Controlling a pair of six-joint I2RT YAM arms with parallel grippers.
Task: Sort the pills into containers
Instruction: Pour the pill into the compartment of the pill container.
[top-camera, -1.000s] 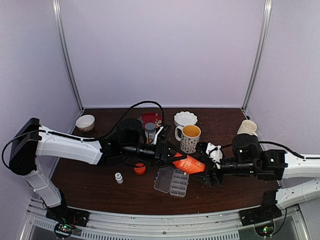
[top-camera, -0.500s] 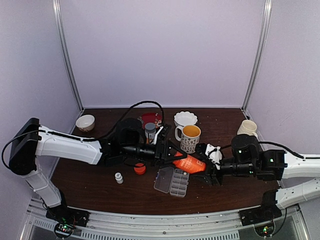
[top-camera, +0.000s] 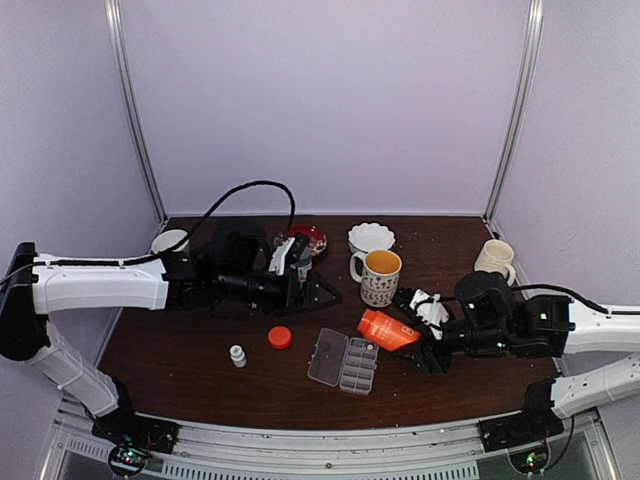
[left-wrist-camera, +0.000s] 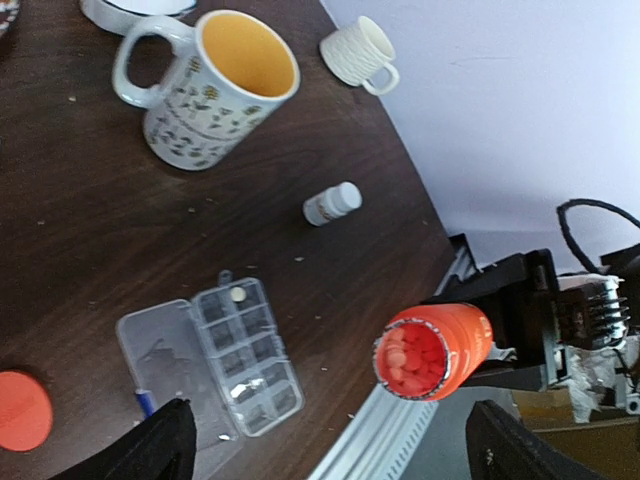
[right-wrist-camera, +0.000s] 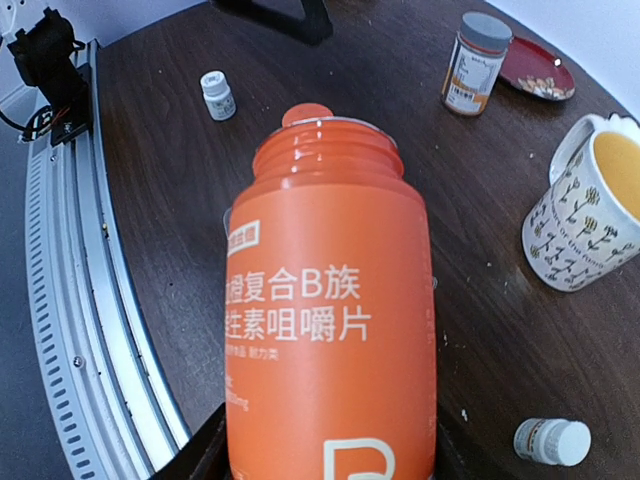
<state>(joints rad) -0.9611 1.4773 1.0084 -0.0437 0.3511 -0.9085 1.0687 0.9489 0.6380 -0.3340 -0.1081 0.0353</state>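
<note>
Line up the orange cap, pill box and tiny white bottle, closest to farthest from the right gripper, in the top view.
From the right gripper:
1. Pill box, just to its left.
2. Orange cap, farther left.
3. Tiny white bottle, farthest left.

White Chinese print "复合B族" and "生素咀嚼片" on the orange bottle (right-wrist-camera: 330, 330)

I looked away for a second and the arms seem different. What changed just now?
The left gripper, which was at the mouth of the open orange plastic pill bottle, opened wide and drew back to the left, away from it. The right gripper closed on that bottle, about where it was. The round orange cap, clear plastic pill box and small white bottle did not move.
</note>
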